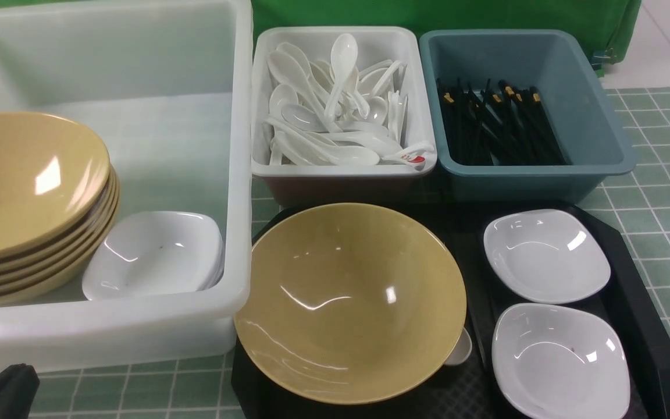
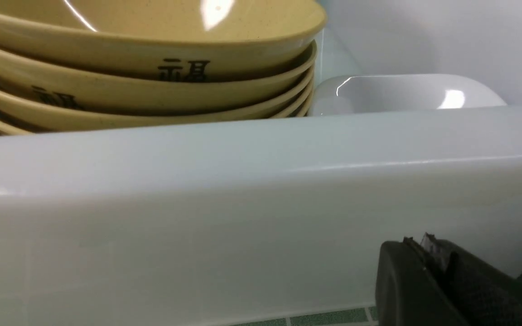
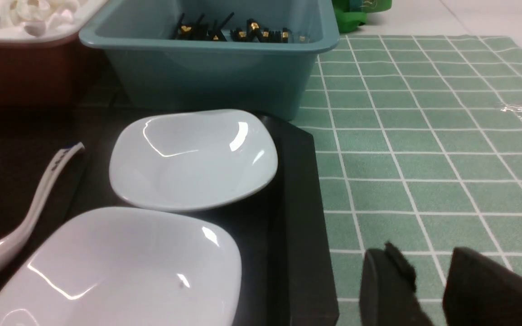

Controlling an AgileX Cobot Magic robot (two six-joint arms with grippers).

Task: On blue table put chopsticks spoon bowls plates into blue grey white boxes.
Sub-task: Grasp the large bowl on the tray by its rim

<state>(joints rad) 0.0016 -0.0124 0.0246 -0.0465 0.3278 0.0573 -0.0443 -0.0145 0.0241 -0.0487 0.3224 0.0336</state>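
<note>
Right gripper [image 3: 426, 271]: jaws partly apart, nothing between them, low over the blue table [image 3: 424, 136], just beside the black tray [image 3: 297, 203]. Left gripper [image 2: 424, 249]: closed, empty, outside the near wall of the tub [image 2: 243, 181].

On the tray, working outward from the right gripper, were the near plate [image 3: 120, 267], the far plate [image 3: 193, 158], the spoon [image 3: 30, 213] and then the bowl [image 1: 349, 302]. The tub held stacked bowls [image 1: 27, 192] and more plates [image 1: 154, 256]. The white box [image 1: 265, 169] held plain spoons [image 1: 335, 110]. The blue-grey box [image 1: 602, 169] held chopsticks [image 1: 498, 128]. No loose pair could be made out on the tray.

Judgement: the near plate looked like the likely next pick. It is glossy and shallow, so slip is the risk. Widen the jaws, put one finger over its rim and one under, and close firmly. Lift it level and clear of the tray wall before crossing. Avoid nudging the far plate or the spoon.
</note>
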